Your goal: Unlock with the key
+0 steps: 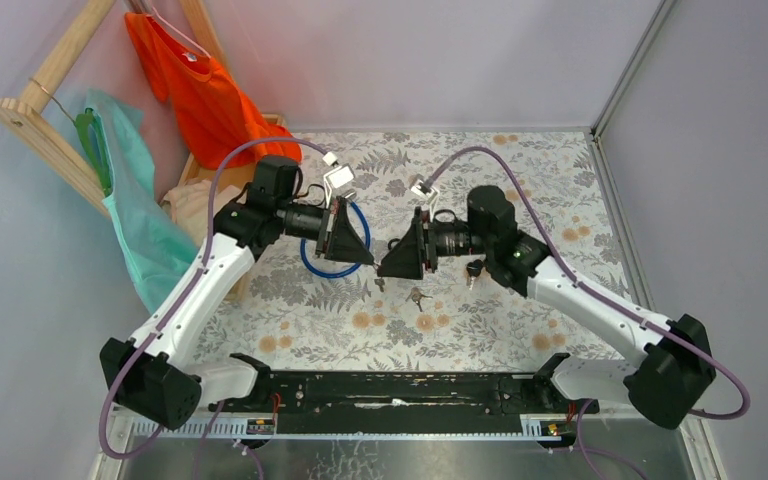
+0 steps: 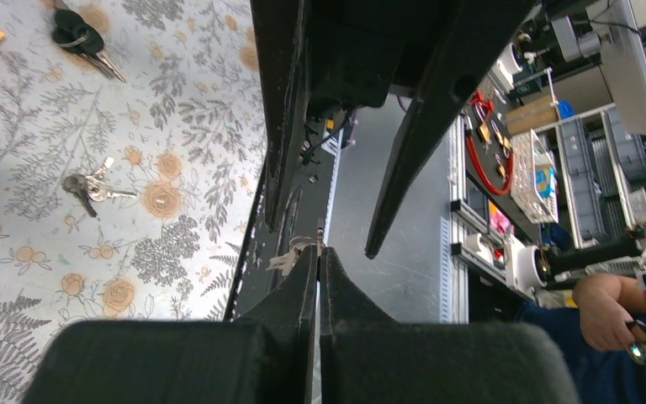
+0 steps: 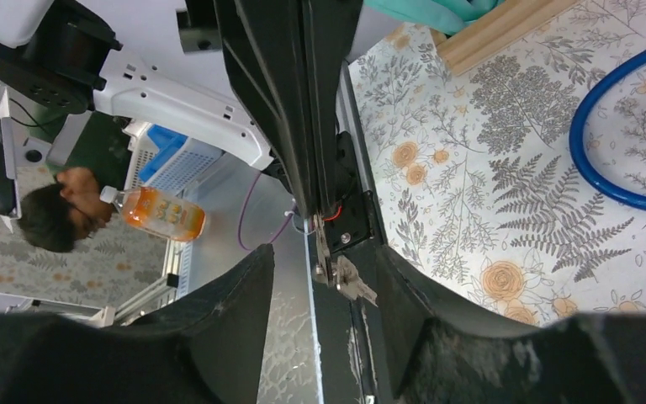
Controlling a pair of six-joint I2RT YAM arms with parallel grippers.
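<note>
The key with the black head (image 1: 474, 268) lies on the floral cloth beside my right arm; it also shows in the left wrist view (image 2: 78, 39). No gripper holds it. My left gripper (image 1: 371, 262) is shut on a small bunch of silver keys (image 3: 349, 281), which hangs from its tips (image 2: 319, 251). My right gripper (image 1: 389, 268) is open and faces the left one tip to tip. Its fingers stand either side of the hanging silver keys (image 3: 328, 263) without touching them. No padlock shows clearly.
A second bunch of small silver keys (image 1: 417, 296) lies on the cloth below the grippers (image 2: 89, 187). A blue cable loop (image 1: 312, 262) lies under the left wrist (image 3: 614, 160). A wooden rack (image 1: 45, 125) with orange and green clothes stands at the left.
</note>
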